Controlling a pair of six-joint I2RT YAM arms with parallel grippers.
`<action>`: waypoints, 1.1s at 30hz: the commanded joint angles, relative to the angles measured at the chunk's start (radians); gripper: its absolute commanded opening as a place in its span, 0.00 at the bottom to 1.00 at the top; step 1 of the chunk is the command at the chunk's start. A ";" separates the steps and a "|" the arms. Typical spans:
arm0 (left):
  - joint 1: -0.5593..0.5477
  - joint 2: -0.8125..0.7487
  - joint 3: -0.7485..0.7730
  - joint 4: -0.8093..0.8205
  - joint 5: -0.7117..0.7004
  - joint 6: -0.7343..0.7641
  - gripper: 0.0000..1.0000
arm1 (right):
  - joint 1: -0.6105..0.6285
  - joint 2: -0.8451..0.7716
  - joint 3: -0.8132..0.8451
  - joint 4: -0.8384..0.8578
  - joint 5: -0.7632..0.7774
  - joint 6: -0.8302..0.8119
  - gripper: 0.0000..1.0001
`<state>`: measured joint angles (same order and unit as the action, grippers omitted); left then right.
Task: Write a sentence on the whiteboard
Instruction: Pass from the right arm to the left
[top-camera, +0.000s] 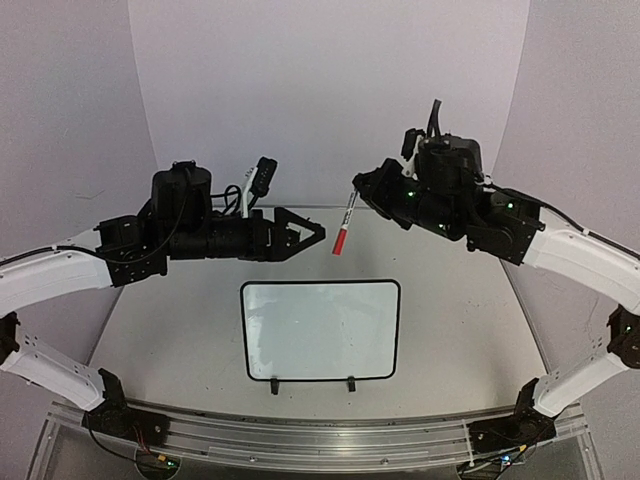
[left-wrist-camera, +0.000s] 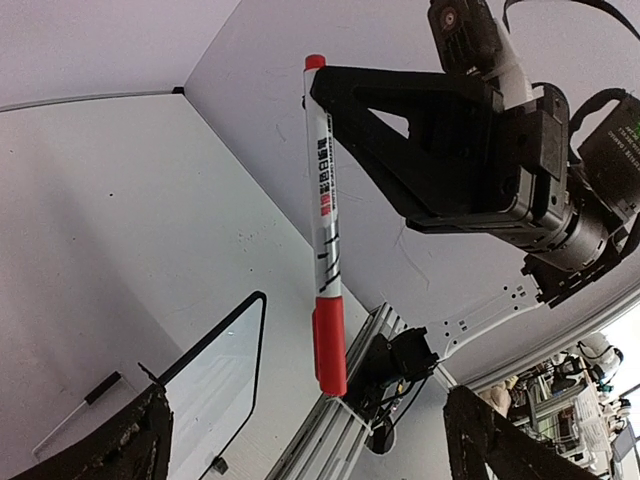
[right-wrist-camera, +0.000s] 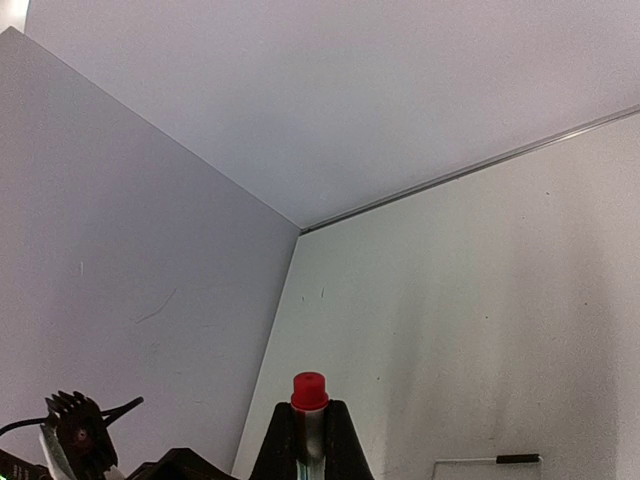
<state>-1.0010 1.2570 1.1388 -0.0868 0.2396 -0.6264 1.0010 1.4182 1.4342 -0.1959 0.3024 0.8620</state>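
The whiteboard (top-camera: 320, 335) stands upright on the table near the front, its two black clips on the bottom edge. Its surface is blank with faint smudges; no sentence shows on it. My right gripper (top-camera: 362, 190) is shut on the upper end of a white marker (top-camera: 347, 215) and holds it in the air, red cap (top-camera: 340, 241) pointing down. My left gripper (top-camera: 318, 234) is open, level with the cap and just left of it, not touching. In the left wrist view the marker (left-wrist-camera: 325, 200) hangs ahead of my open fingers (left-wrist-camera: 150, 440). In the right wrist view the marker's red end (right-wrist-camera: 309, 390) sticks out between the pads.
Grey walls enclose the table at the back and both sides. A metal rail (top-camera: 320, 440) runs along the near edge. The board's corner shows in the left wrist view (left-wrist-camera: 215, 370).
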 joint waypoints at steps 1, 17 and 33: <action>-0.009 0.035 -0.005 0.142 0.049 -0.064 0.90 | 0.021 0.018 0.034 0.101 0.046 0.020 0.00; -0.013 0.107 0.026 0.166 0.096 -0.086 0.27 | 0.028 0.025 0.020 0.115 0.058 0.027 0.00; -0.013 0.163 0.050 0.179 0.107 -0.096 0.18 | 0.029 -0.064 -0.087 0.038 0.079 0.066 0.00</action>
<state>-1.0103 1.4057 1.1394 0.0386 0.3258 -0.7092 1.0237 1.4088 1.3633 -0.1484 0.3522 0.9099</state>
